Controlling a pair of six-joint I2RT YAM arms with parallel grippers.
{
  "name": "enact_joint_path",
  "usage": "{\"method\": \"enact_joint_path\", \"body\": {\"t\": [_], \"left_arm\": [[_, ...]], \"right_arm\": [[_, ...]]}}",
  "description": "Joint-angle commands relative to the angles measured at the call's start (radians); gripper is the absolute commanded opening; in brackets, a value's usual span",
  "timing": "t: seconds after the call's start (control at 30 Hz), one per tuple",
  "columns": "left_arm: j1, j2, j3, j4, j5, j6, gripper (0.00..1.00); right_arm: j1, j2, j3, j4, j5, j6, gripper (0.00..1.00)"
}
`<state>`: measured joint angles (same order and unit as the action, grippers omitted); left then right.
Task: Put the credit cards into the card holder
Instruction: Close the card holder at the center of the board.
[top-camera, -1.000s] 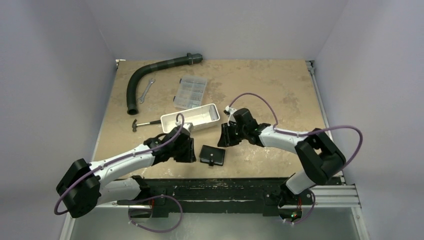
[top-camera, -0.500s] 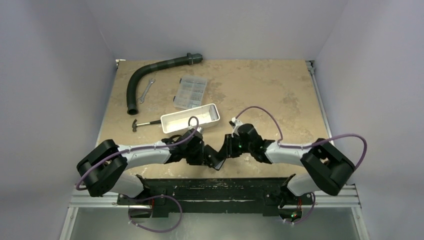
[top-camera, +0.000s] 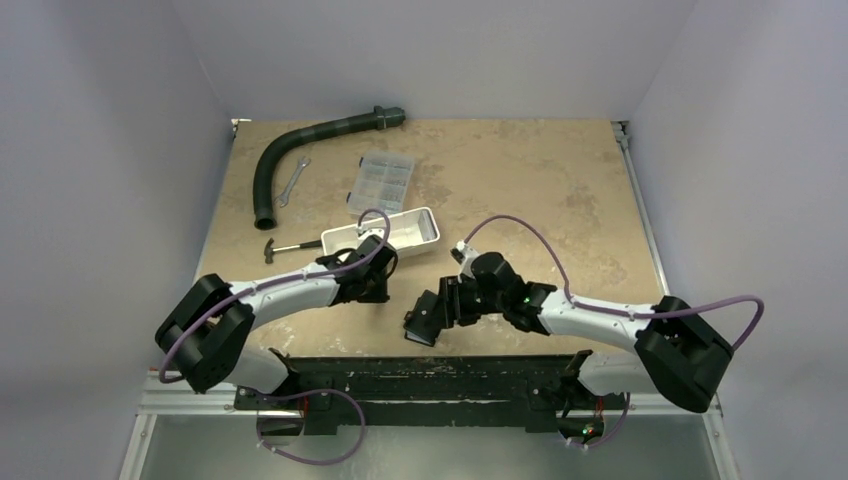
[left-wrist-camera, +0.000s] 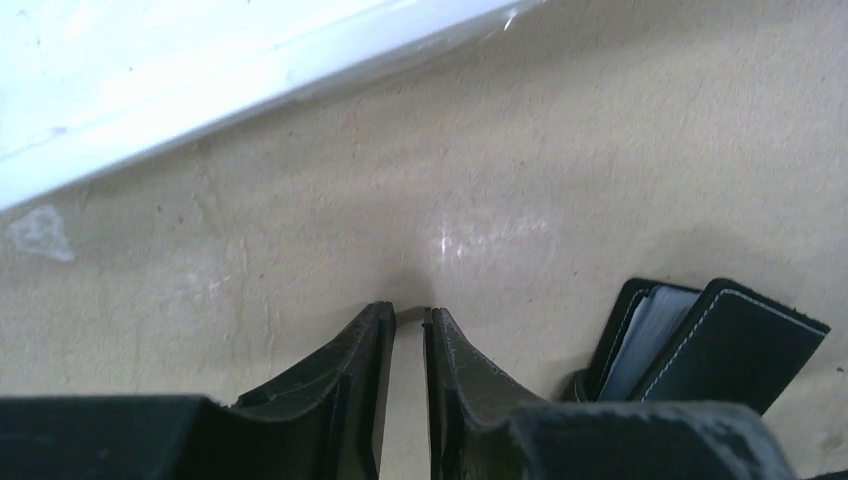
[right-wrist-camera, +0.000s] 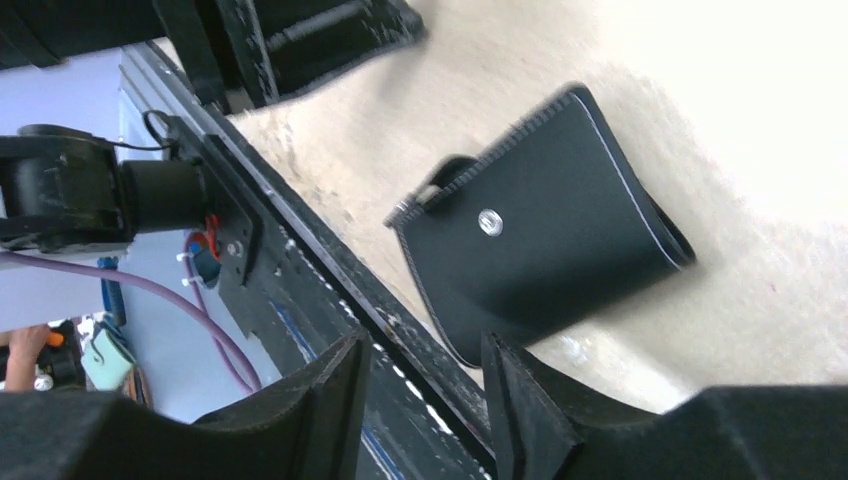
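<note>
The left gripper (left-wrist-camera: 408, 318) has its fingers almost pressed together, with only a narrow slit between them. Nothing sits in that slit. Near it on the right lies the card holder (left-wrist-camera: 715, 350), partly unfolded and showing a bluish-grey inside. The right gripper (right-wrist-camera: 425, 350) is spread, clasping nothing, just beside the holder's dotted outer face, close to the near edge of the table (top-camera: 520, 180). The white tray (left-wrist-camera: 150, 90) lies on the far side of the left gripper.
</note>
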<state>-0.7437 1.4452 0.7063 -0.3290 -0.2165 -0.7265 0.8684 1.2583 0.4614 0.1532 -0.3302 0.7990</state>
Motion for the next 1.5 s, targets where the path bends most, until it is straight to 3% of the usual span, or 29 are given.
{"method": "enact_joint_path", "body": {"t": [0.0,0.07,0.13,0.5,0.7,1.0,1.1,1.2,1.47], "left_arm": [[0.006,-0.102,-0.026,-0.066,0.048,0.042,0.24],[0.005,-0.135,-0.052,-0.049,0.108,0.031,0.25],[0.005,-0.164,-0.080,-0.042,0.137,0.014,0.26],[0.004,-0.256,-0.135,-0.029,0.186,0.005,0.34],[0.004,-0.286,-0.179,0.014,0.212,-0.015,0.36],[0.004,-0.304,-0.196,0.025,0.257,-0.013,0.37],[0.004,-0.307,-0.198,0.025,0.262,-0.011,0.37],[0.003,-0.313,-0.201,0.029,0.264,-0.011,0.37],[0.004,-0.302,-0.211,0.048,0.279,-0.009,0.37]], "right_arm": [[-0.002,0.036,0.149,-0.146,0.023,-0.084,0.56],[0.000,0.057,0.165,-0.116,0.007,-0.004,0.65],[0.001,0.074,0.139,-0.025,-0.013,0.117,0.66],[0.030,0.213,0.121,0.124,0.027,0.349,0.51],[0.035,0.263,0.157,0.130,0.051,0.374,0.44],[0.035,0.319,0.198,0.117,0.079,0.379,0.20],[0.035,0.309,0.213,0.082,0.095,0.363,0.21],[0.035,0.284,0.234,0.017,0.124,0.336,0.29],[0.035,0.256,0.252,-0.054,0.134,0.301,0.30]]}}
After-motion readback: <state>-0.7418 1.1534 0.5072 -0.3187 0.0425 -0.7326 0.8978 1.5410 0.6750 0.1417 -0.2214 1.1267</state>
